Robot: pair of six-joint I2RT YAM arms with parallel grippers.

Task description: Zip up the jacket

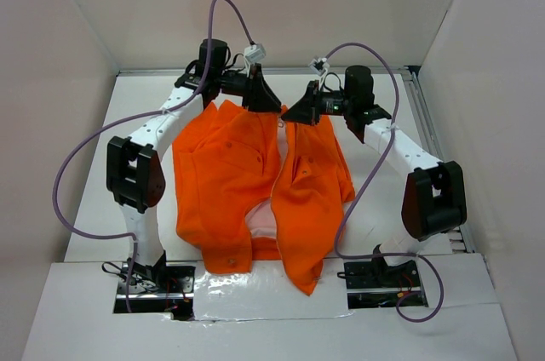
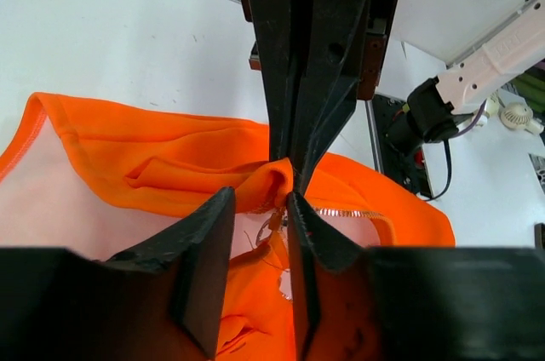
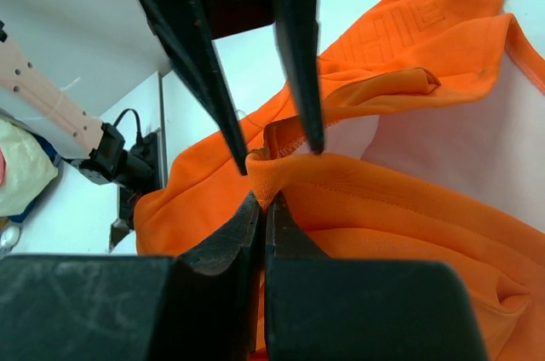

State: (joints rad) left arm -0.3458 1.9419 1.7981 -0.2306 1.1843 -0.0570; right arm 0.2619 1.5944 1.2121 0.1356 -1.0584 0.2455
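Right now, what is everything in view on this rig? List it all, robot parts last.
jacket: one, bright orange with pale lining, lying open on the table, front edges apart
table: one, white, under the jacket
walls: white, on three sides
cables: two, purple, looping along the arms
arms: two, white and black, reaching to the jacket's far end
left hand: one, black, jaws apart, straddling the jacket's edge
right hand: one, black, shut on a fold of the jacket's edge
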